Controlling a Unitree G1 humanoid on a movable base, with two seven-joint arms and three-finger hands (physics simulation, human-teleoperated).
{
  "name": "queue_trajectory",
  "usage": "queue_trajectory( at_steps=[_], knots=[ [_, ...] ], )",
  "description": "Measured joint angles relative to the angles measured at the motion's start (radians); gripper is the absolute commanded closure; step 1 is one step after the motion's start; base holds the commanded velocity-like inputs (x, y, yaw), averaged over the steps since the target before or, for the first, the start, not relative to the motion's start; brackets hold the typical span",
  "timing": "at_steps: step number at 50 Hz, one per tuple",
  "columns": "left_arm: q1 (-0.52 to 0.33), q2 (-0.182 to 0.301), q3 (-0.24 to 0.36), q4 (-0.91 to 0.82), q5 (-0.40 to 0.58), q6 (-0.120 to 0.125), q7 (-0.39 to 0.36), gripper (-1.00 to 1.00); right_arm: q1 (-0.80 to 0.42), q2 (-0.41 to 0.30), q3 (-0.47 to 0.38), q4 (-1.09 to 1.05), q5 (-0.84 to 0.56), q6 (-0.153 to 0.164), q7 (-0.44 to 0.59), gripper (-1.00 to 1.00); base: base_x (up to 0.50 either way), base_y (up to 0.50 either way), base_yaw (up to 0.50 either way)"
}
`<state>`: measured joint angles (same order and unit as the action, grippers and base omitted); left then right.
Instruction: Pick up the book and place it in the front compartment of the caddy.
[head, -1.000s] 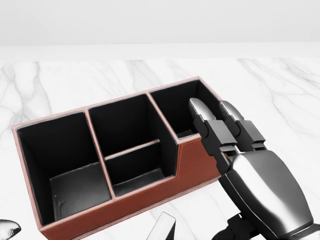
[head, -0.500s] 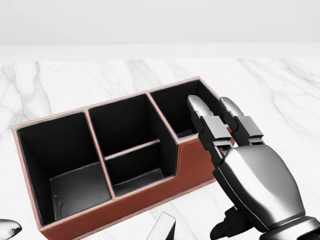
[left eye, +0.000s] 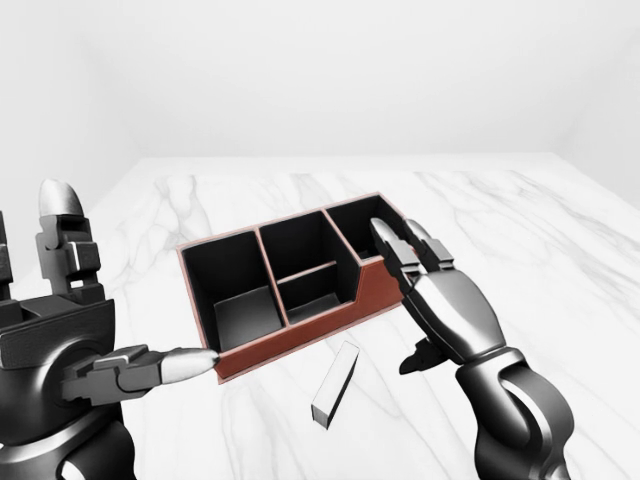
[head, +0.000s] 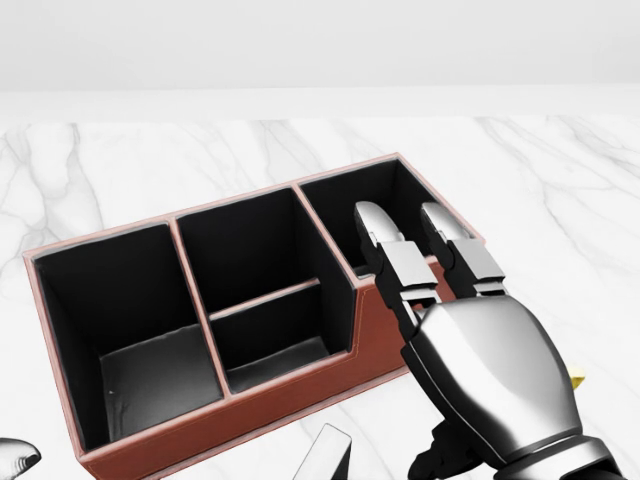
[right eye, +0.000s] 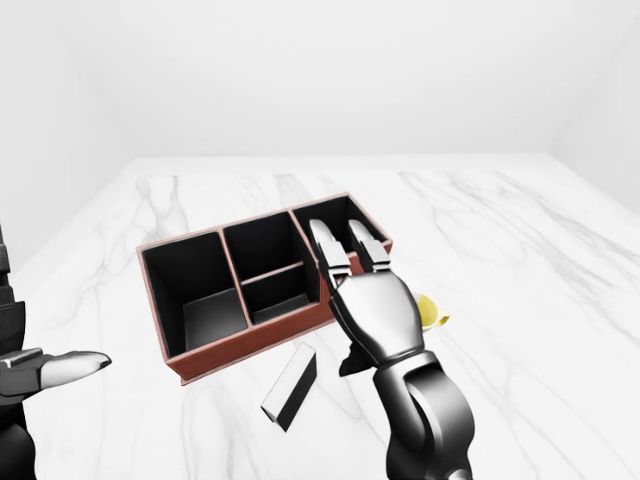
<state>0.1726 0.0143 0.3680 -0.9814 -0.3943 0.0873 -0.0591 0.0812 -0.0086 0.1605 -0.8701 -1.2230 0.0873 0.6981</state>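
The open right hand (head: 470, 330) hovers over the caddy's (head: 200, 300) right end on marble table (head: 560, 190).

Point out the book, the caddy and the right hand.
book (left eye: 335, 384): left-eye view, its long pale face.
caddy (left eye: 300, 335): left-eye view, brown outer wall.
right hand (head: 420, 245): head view, between its fingertips.

Bright, even, sharp simulator renders with soft shadows and no blur.

Glossy white marble with grey veins on the table (left eye: 520, 230). Matt red-brown leather-like outside and smooth black lining on the caddy (head: 330, 395). Polished, shiny dark metal on the right hand (head: 490, 370) and left hand (left eye: 60, 340). Dull grey, smooth cover on the book (right eye: 290, 386).
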Motion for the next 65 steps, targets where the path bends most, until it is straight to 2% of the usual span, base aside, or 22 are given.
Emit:
queue_trajectory(
  at_steps=[21,31,40,65],
  knots=[
    [-0.001,0.000,-0.003,0.003,0.002,0.000,0.001,-1.00,0.042,-0.005,0.058,0.035,-0.055,0.000,0.000,-1.00,0.00,0.00,0.00],
    [0.001,0.000,-0.004,0.007,0.003,0.000,-0.001,-1.00,0.051,-0.009,0.063,0.053,-0.076,-0.015,0.000,-1.00,0.00,0.00,0.00],
    [0.001,0.000,-0.004,0.004,0.003,0.000,0.000,-1.00,0.067,-0.011,0.081,0.047,-0.099,-0.037,0.000,-1.00,0.00,0.00,0.00],
    [0.000,0.000,-0.006,0.010,0.005,0.000,-0.001,-1.00,0.072,-0.011,0.126,0.050,-0.160,-0.130,0.000,-1.00,0.00,0.00,0.00]
  ],
)
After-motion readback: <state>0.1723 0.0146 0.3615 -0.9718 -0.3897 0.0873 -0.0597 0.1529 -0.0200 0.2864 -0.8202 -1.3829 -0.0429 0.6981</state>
